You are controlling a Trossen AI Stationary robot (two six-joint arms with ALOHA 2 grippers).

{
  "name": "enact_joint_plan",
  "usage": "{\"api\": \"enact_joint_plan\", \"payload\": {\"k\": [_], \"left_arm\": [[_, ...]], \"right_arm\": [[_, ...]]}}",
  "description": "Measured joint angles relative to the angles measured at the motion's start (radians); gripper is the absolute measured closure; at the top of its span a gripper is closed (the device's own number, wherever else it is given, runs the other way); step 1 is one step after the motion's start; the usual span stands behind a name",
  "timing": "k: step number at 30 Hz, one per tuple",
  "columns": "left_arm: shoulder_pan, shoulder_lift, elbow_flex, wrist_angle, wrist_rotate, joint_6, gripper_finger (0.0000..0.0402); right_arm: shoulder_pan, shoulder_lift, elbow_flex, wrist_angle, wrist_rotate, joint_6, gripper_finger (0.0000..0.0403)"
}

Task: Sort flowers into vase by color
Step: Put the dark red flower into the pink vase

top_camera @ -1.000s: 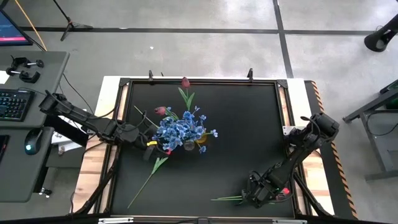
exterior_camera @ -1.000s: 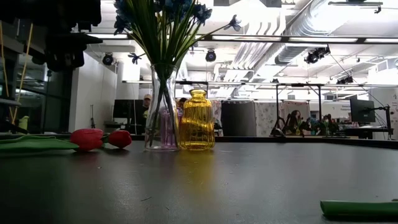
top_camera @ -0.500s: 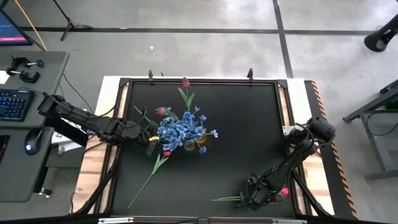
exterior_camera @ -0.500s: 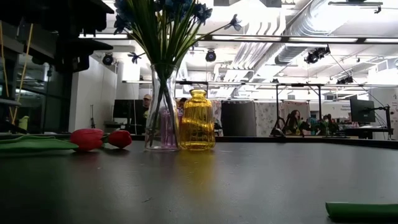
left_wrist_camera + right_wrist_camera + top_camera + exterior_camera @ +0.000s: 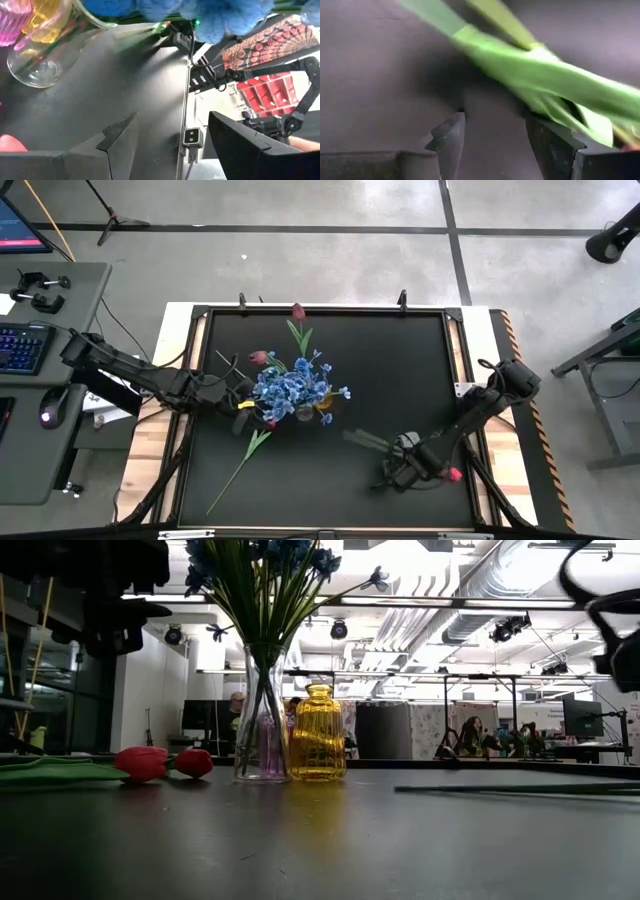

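Standing in a clear vase — blue flowers, amber bottle beside, left gripper spread, right gripper open beside tulip.

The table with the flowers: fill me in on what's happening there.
The right gripper is open beside a red tulip's green stem near the front right of the table. The left gripper, open, sits beside the clear vase of blue flowers. A yellow vase stands next to it, empty. Three more tulips lie loose around the vases.

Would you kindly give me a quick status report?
Right claw open beside a red tulip's stem. Left claw open beside the blue-flower vase.
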Motion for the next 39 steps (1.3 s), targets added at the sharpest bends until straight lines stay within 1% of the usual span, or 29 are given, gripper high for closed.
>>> {"api": "enact_joint_plan", "payload": {"k": [2, 5, 7, 9, 11, 12, 15, 20, 22, 25, 28, 31, 33, 35, 36, 39], "left_arm": [[0.000, 0.000, 0.000, 0.000, 0.000, 0.008, 0.0174], [0.000, 0.000, 0.000, -0.001, 0.000, 0.007, 0.0174], [0.000, 0.000, 0.000, 0.000, 0.000, -0.001, 0.0174], [0.000, 0.000, 0.000, 0.003, 0.000, -0.025, 0.0174], [0.000, 0.000, 0.000, 0.002, 0.000, -0.038, 0.0174], [0.000, 0.000, 0.000, 0.002, 0.000, -0.039, 0.0174], [0.000, 0.000, 0.000, 0.003, -0.001, -0.045, 0.0174], [0.000, 0.013, 0.000, 0.003, 0.005, -0.043, 0.0174], [-0.002, 0.028, 0.000, 0.004, 0.037, -0.014, 0.0174], [-0.016, 0.047, 0.000, -0.032, 0.170, 0.025, 0.0174], [-0.033, 0.049, 0.000, -0.100, 0.289, -0.002, 0.0174], [-0.061, 0.047, 0.000, -0.138, 0.334, -0.072, 0.0174], [-0.086, 0.045, 0.000, -0.131, 0.356, -0.100, 0.0174], [-0.109, 0.045, 0.000, -0.132, 0.350, -0.128, 0.0174], [-0.120, 0.046, 0.000, -0.132, 0.331, -0.135, 0.0174], [-0.137, 0.048, 0.000, -0.132, 0.230, -0.143, 0.0174]], "right_arm": [[-0.012, 0.000, 0.015, -0.004, 0.000, -0.064, 0.0199], [-0.022, -0.001, 0.076, -0.003, 0.008, -0.148, 0.0199], [-0.026, -0.001, 0.125, -0.039, 0.019, -0.190, 0.0199], [-0.031, -0.001, 0.168, -0.077, 0.057, -0.215, 0.0199], [-0.037, -0.001, 0.197, -0.127, 0.117, -0.236, 0.0199], [-0.045, -0.002, 0.202, -0.154, 0.141, -0.243, 0.0199], [-0.079, -0.002, 0.201, -0.229, 0.148, -0.245, 0.0199], [-0.154, -0.002, 0.169, -0.244, 0.169, -0.386, 0.0199], [-0.185, -0.002, 0.141, -0.227, 0.170, -0.455, 0.0199], [-0.222, -0.001, 0.104, -0.211, 0.139, -0.568, 0.0199], [-0.245, -0.001, 0.094, -0.179, 0.095, -0.702, 0.0199], [-0.252, -0.002, 0.094, -0.125, 0.060, -0.816, 0.0199], [-0.252, -0.002, 0.094, -0.098, 0.060, -0.873, 0.0199], [-0.253, -0.002, 0.094, -0.103, 0.064, -0.908, 0.0199], [-0.256, -0.002, 0.088, -0.102, 0.067, -0.914, 0.0199], [-0.269, -0.001, 0.064, -0.118, 0.070, -0.913, 0.0199]]}}
